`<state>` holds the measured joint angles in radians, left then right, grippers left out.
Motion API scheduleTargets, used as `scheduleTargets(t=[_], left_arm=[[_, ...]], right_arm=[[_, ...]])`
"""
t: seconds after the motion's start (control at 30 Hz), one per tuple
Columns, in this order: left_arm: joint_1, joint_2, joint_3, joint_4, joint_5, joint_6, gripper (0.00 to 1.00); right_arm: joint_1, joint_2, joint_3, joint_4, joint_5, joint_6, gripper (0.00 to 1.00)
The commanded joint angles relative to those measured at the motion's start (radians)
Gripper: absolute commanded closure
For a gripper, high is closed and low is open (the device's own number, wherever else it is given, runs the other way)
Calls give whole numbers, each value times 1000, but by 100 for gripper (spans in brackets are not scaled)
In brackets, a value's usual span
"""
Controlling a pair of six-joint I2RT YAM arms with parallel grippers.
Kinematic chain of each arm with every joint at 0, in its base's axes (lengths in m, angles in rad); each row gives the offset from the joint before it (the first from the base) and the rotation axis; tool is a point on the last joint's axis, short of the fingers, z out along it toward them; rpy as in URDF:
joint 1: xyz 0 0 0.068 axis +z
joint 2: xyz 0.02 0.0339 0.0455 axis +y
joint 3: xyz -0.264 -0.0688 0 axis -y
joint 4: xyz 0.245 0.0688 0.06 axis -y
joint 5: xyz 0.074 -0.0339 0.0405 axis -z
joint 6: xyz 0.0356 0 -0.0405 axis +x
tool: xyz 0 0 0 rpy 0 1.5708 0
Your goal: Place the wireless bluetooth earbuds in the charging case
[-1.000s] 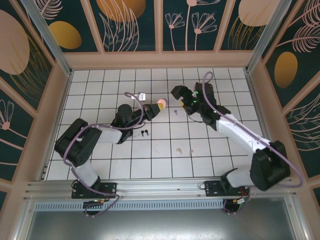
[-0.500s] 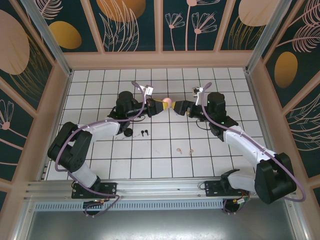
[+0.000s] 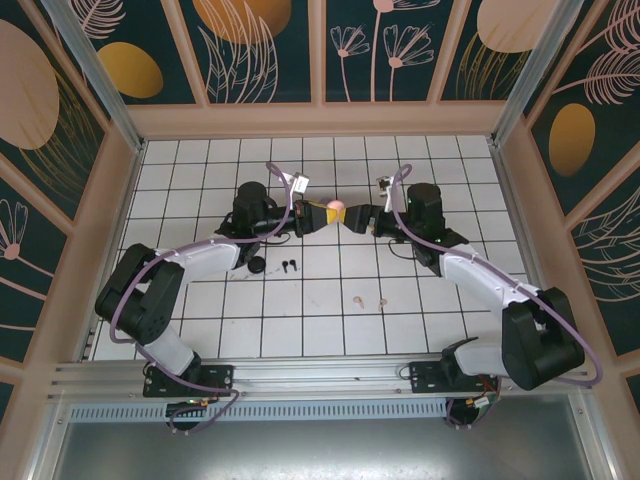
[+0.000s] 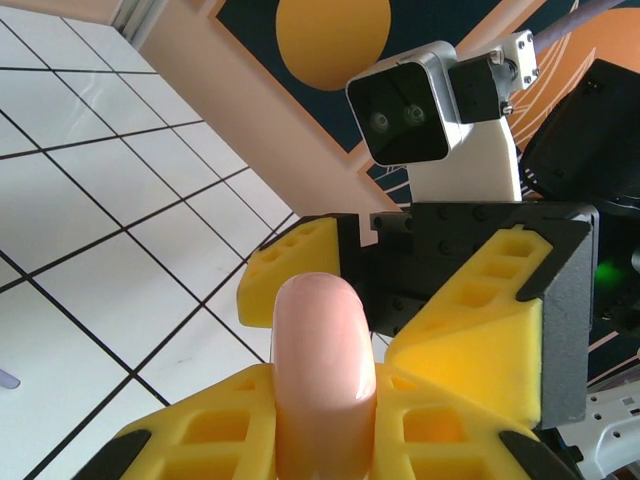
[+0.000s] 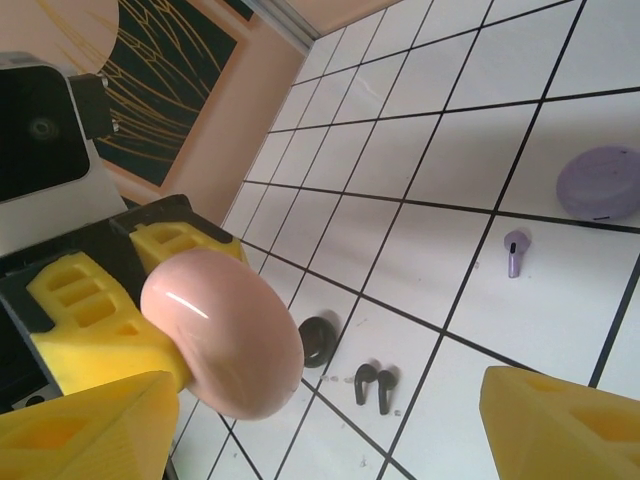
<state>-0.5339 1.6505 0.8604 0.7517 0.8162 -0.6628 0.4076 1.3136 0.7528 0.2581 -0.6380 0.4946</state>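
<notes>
A round pale pink charging case (image 3: 335, 210) is held edge-on above the tiles, with my left gripper (image 3: 315, 215) shut on it. In the left wrist view the case (image 4: 322, 360) stands between my yellow fingers (image 4: 190, 425). My right gripper (image 3: 358, 216) faces it nose to nose, open, with its fingers either side of the case (image 5: 225, 335) and a wide gap on one side. Two pale pink earbuds (image 3: 360, 300) lie on the tiles in front. A black earbud pair (image 5: 375, 385) lies below the case, and one lilac earbud (image 5: 514, 252) lies farther off.
A black round case (image 5: 317, 342) sits beside the black pair (image 3: 288, 266). A lilac case (image 5: 600, 183) rests near the lilac earbud. The patterned walls (image 3: 320, 50) enclose the tiled floor on three sides.
Both arms swung to face each other over the middle of the floor. The left lifted the pink case toward the right gripper, which closed in around it and narrowed its jaws a little.
</notes>
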Motion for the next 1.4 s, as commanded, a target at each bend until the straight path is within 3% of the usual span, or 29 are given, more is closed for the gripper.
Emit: scheduleTargets(t=[0.0, 0.63, 0.83, 1.0, 1.27, 1.37], left_arm=[[-1, -3, 23, 26, 33, -9, 100], [-23, -33, 11, 29, 24, 0, 100], [-23, -34, 1, 40, 23, -1, 100], [-23, -23, -1, 65, 54, -15, 100], [-23, 5, 3, 171, 145, -106, 100], [-27, 5, 8, 171, 153, -109, 100]], right_arm=[[5, 17, 44, 23, -15, -30, 21], [-63, 37, -25, -11, 88, -2, 30], [-64, -34, -42, -34, 47, -9, 30], [-64, -97, -58, -14, -72, -30, 31], [-64, -79, -42, 15, -153, -40, 50], [-64, -70, -34, 20, -159, -41, 52]])
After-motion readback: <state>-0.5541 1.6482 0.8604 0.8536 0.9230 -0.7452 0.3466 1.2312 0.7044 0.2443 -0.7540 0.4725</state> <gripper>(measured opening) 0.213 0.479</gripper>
